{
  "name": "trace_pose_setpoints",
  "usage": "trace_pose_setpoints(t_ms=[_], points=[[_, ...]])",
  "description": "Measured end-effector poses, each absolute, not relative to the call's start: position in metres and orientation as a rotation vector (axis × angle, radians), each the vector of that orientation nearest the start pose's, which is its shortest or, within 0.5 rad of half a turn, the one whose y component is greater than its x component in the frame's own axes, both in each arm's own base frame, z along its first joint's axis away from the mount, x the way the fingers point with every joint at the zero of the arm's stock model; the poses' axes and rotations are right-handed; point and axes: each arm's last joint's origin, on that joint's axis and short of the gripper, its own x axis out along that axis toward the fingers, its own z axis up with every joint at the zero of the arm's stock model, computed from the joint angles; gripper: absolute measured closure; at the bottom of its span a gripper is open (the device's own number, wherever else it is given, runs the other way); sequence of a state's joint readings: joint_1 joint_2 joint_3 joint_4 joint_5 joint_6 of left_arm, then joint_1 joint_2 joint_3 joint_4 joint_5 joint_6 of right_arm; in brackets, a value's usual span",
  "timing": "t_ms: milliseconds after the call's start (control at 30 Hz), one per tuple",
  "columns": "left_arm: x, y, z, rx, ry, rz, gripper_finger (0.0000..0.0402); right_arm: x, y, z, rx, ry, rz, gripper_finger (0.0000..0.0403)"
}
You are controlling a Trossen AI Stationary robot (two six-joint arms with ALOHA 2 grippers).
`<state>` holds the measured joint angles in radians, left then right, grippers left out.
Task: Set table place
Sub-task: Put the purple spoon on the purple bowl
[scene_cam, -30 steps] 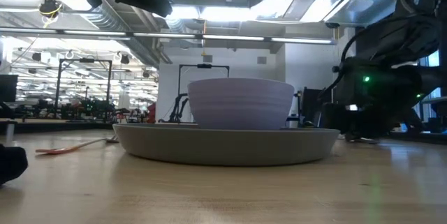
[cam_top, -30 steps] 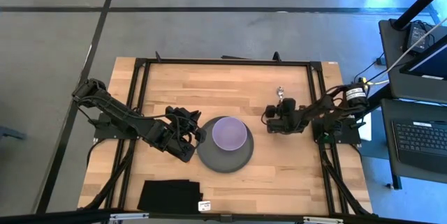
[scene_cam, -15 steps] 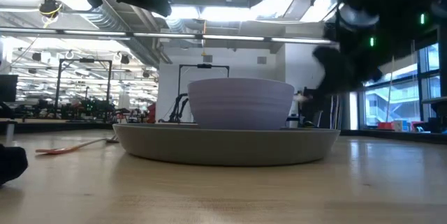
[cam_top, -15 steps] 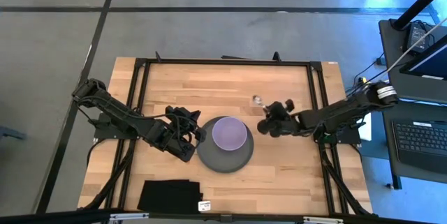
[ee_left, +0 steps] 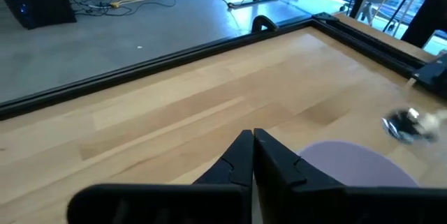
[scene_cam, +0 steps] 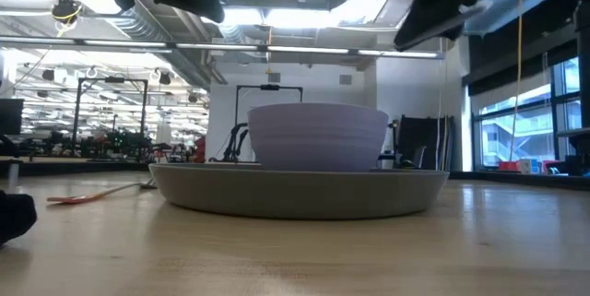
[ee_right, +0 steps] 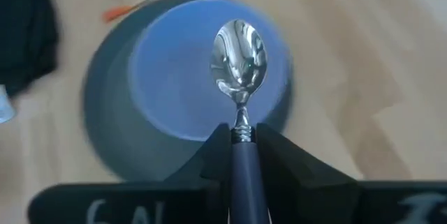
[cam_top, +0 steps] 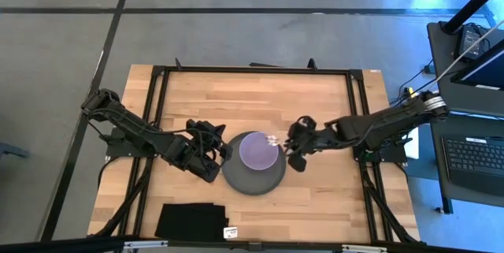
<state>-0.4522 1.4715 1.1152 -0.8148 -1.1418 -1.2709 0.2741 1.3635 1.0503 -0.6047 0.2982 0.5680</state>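
Observation:
A lilac bowl (cam_top: 258, 150) stands in a dark grey plate (cam_top: 253, 180) at the table's middle. My right gripper (cam_top: 290, 144) hovers just right of the bowl, shut on a lilac-handled metal spoon (ee_right: 239, 60) whose head reaches over the bowl's right rim (cam_top: 272, 139). My left gripper (ee_left: 252, 142) is shut and empty, hovering just left of the plate (cam_top: 220, 152). The orange-handled fork (scene_cam: 92, 195) lies flat on the table left of the plate; in the high view my left arm hides it. My right gripper pinches the spoon's lilac handle (ee_right: 242, 155) between its two fingers, just behind the metal neck. The fingers come from the table's right side and lie along the spoon. The spoon is lifted clear, its metal head (ee_right: 239, 60) sticking out past the fingertips over the bowl.
A folded black cloth (cam_top: 191, 221) lies at the table's near edge, left of the middle. The black rail frame (cam_top: 252, 70) runs around the tabletop. Bare wood shows to the far side and right of the plate.
My right gripper has gone up and toward the table's left edge, from the right part of the table to the bowl, carrying the spoon. It has turned: the spoon's head pointed toward the far edge and now points left over the bowl.

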Motion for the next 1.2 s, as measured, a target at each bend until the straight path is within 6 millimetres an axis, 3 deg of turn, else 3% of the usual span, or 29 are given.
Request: trace_pose_setpoints(t_ms=[200, 500, 767, 967, 1200], points=[[0.259, -0.095, 0.263, -0.303, 0.310, 0.962, 0.0375, 0.298, 0.076, 0.255, 0.186, 1.011, -0.238, 0.0347], [0.258, -0.094, 0.262, -0.282, 0.320, 0.970, 0.0354, 0.331, 0.082, 0.224, 0.145, 1.107, -0.214, 0.0347], [0.258, -0.094, 0.262, -0.282, 0.320, 0.970, 0.0344, 0.358, 0.075, 0.206, 0.175, 1.043, -0.195, 0.0347], [0.258, -0.094, 0.262, -0.282, 0.321, 0.970, 0.0339, 0.366, 0.070, 0.191, 0.179, 1.052, -0.214, 0.0346], [0.257, -0.093, 0.262, -0.279, 0.323, 0.971, 0.0348, 0.378, 0.071, 0.173, 0.184, 1.025, -0.215, 0.0302]])
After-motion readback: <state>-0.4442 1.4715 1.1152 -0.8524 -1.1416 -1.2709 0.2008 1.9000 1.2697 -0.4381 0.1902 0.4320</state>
